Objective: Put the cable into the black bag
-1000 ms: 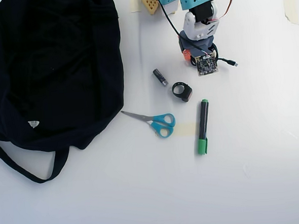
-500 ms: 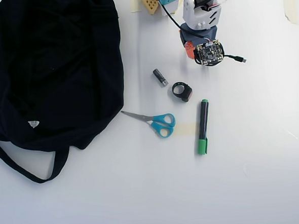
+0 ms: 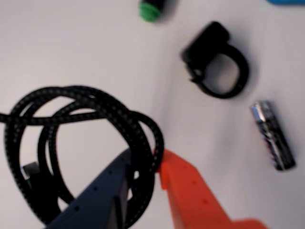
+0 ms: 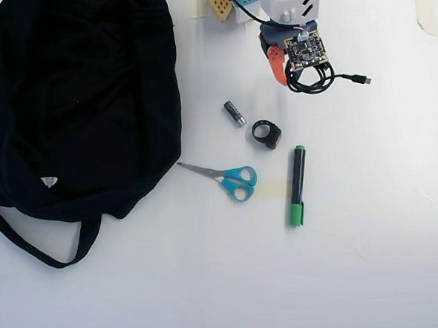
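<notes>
Cable (image 4: 314, 79) is what you have in the gripper (image 3: 143, 169) at about one o'clock above the tabletop (image 4: 211, 283) in the overhead view, a small coil with its tail running out straight toward three o'clock and ending in the plug tip. You can see the biggest thing, the black bag (image 4: 74, 98), filling the ten o'clock side, its strap looping down to seven o'clock; the tip of the scissors reaches its right edge. Only the bottom of the tabletop, below the marker, scissors and strap, is open. Between bag and cable lie the green marker (image 4: 297, 187), long axis roughly twelve to six, the blue-handled scissors (image 4: 231, 179) with blades aimed at the bag, the black ring (image 4: 266, 133), and the small battery (image 4: 234, 113).

Your wrist view shows what the overhead view hides: the dark finger (image 3: 102, 195) and the orange finger (image 3: 190, 198) are nearly closed, pinching one side of the braided coil between them. From above the camera board (image 4: 305, 49) covers that grip. The wrist view is soft, but you can tell that the coil is off the surface.
</notes>
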`<act>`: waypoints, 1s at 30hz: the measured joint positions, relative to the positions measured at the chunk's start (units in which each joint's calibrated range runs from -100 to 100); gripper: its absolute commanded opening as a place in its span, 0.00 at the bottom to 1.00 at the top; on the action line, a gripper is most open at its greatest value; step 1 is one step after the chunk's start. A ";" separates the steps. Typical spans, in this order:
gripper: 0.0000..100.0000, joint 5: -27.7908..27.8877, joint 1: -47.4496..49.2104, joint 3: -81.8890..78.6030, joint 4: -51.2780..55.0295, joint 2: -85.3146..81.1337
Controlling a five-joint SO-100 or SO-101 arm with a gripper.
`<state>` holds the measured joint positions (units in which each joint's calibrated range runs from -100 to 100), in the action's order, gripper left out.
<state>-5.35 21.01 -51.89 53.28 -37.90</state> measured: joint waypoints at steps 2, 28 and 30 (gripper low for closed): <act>0.02 -0.10 -1.62 2.28 0.00 -0.17; 0.02 0.00 -20.43 17.06 0.00 -0.17; 0.02 0.00 -23.59 17.92 0.00 -0.17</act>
<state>-5.35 -2.57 -33.96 53.28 -38.07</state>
